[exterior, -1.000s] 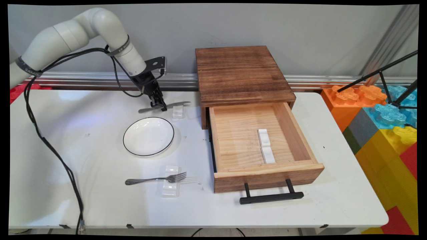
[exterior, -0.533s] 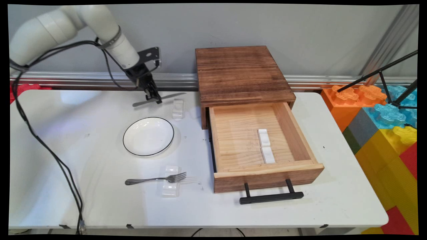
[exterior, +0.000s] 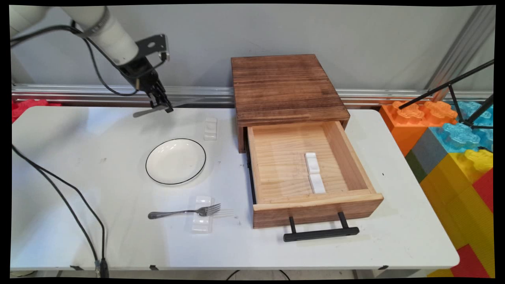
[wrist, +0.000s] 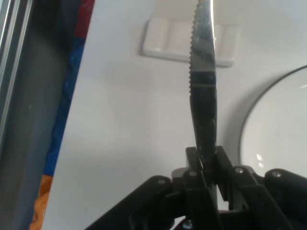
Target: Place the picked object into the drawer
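My gripper [exterior: 161, 106] is shut on a metal table knife [exterior: 145, 112] and holds it in the air above the table's far left part. In the hand view the knife's serrated blade [wrist: 203, 72] runs up from between my fingers [wrist: 207, 163]. Below it lies a small white rest [wrist: 190, 39], seen on the table [exterior: 276, 244] at the back as the white rest [exterior: 210, 128]. A white plate with a black rim [exterior: 176, 161] sits in front of that rest; its edge [wrist: 278, 139] shows at the right of the hand view.
A fork [exterior: 184, 212] lies across a second white rest [exterior: 201, 219] near the front. A dark wooden box [exterior: 284, 86] has its drawer [exterior: 311, 201] pulled open, two white rests [exterior: 315, 173] inside. Large coloured blocks [exterior: 453, 157] stand at the right.
The gripper has lifted the knife off the white rest at the back and carried it up and to the left. Nothing else on the table has moved.
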Robot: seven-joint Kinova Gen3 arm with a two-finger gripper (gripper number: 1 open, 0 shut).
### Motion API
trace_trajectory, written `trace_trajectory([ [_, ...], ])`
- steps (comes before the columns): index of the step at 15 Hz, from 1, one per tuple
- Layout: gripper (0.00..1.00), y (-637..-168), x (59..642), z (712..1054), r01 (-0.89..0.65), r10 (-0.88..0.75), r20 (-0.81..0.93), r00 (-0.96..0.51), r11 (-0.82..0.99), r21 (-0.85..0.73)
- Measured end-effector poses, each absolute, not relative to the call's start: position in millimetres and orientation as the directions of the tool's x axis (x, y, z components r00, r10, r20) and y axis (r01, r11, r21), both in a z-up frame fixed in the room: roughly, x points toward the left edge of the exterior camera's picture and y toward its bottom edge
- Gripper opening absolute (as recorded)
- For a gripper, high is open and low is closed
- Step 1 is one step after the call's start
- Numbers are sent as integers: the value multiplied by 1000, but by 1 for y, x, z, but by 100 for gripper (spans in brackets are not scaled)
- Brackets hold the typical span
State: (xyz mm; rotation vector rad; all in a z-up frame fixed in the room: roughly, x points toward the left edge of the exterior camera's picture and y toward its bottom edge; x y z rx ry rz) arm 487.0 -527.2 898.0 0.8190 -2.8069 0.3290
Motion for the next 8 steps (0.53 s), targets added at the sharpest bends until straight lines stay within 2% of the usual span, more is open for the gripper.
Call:
trace_trajectory([
  [8, 0, -457, 430, 970, -572, -519, 292, -803, 809, -137],
])
